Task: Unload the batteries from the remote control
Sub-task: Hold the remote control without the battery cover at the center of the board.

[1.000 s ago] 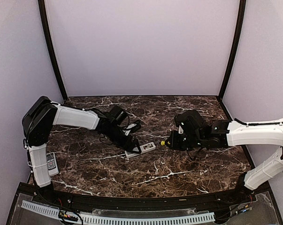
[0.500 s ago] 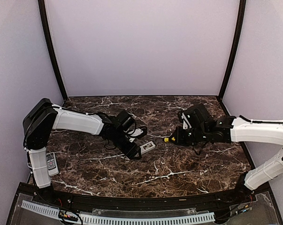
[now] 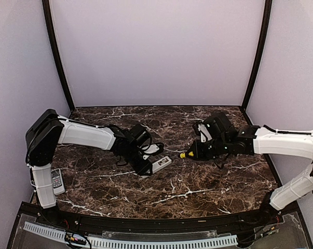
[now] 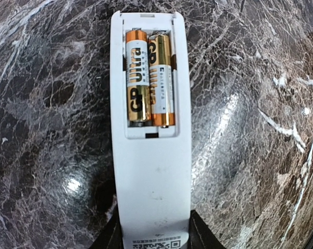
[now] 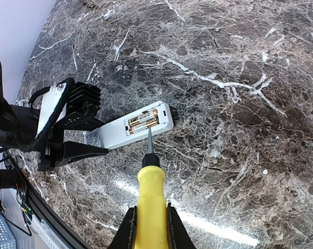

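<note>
My left end effector (image 4: 153,236) clamps the remote control (image 4: 151,171) steady on the tabletop (image 4: 249,129), its batteries (image 4: 148,78) exposed in the open bay, while my right end effector (image 5: 150,228) grips the yellow-handled screwdriver (image 5: 150,192), tip aimed there for prying.

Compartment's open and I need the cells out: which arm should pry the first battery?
Right. The right gripper holds the screwdriver, tip near the batteries; the left gripper is busy gripping the remote.
</note>
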Available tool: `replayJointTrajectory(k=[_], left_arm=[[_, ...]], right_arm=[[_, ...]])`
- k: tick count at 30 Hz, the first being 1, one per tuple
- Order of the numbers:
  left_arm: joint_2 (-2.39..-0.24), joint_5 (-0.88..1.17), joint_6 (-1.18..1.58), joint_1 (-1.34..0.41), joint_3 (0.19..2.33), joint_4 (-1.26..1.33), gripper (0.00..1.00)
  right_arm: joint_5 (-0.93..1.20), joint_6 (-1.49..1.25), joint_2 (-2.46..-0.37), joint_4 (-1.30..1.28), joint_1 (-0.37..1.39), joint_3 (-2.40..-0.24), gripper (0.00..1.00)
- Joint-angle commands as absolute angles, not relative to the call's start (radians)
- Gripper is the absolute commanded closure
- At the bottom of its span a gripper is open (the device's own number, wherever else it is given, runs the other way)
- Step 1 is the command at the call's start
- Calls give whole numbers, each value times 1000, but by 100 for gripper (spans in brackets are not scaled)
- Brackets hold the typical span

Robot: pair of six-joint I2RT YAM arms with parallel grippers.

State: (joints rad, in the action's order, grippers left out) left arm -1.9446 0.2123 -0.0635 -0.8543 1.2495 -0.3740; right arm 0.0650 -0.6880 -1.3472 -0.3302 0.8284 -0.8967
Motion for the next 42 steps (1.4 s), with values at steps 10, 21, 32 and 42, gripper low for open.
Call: replayJointTrajectory(k=[10, 21, 32, 42], left_arm=[[-1936, 138, -196, -994, 1225, -412, 75], [-1933, 122, -204, -1006, 1219, -405, 76], [-1936, 115, -207, -1009, 1219, -406, 76], [-1941, 106, -207, -1011, 1222, -409, 76]], right_arm=[[116, -622, -1404, -366, 821, -949, 100], [56, -593, -1390, -426, 821, -931, 100], [61, -585, -1401, -431, 825, -920, 100], [87, -596, -1419, -427, 831, -915, 100]])
